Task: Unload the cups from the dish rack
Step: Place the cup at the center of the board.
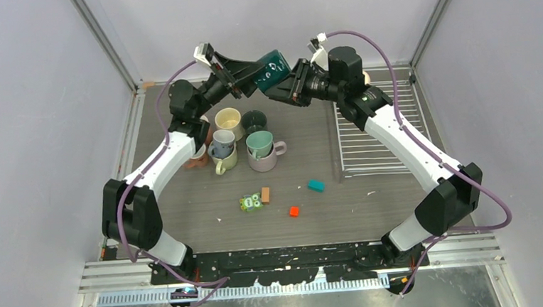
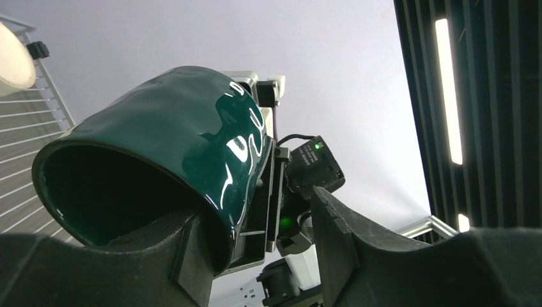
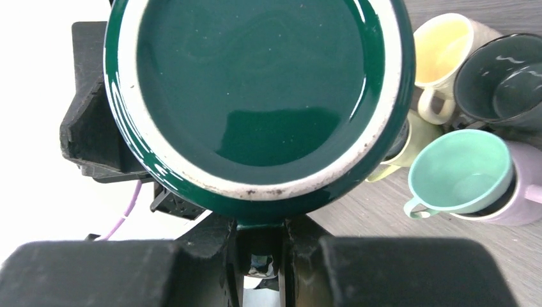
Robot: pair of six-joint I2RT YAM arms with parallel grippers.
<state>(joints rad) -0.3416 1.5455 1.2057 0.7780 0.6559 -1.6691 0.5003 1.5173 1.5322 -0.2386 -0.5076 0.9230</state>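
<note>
Bright even overhead light, soft shadows, ceiling light strip point(image 2: 447, 89) glares at two o'clock in left wrist view, white glints on dark teal cup point(image 2: 179, 147), right wrist view blown out at nine o'clock.

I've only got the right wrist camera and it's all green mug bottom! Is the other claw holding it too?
Observer: Not yet. The left claw straddles the dark teal mug's rim, with a gap showing.
Operator: Any cups left in the rack?
Observer: One cream cup, at the dish rack's far edge.
Operator: Any toys around?
Observer: Small blocks lie on the table, near its middle.
</note>
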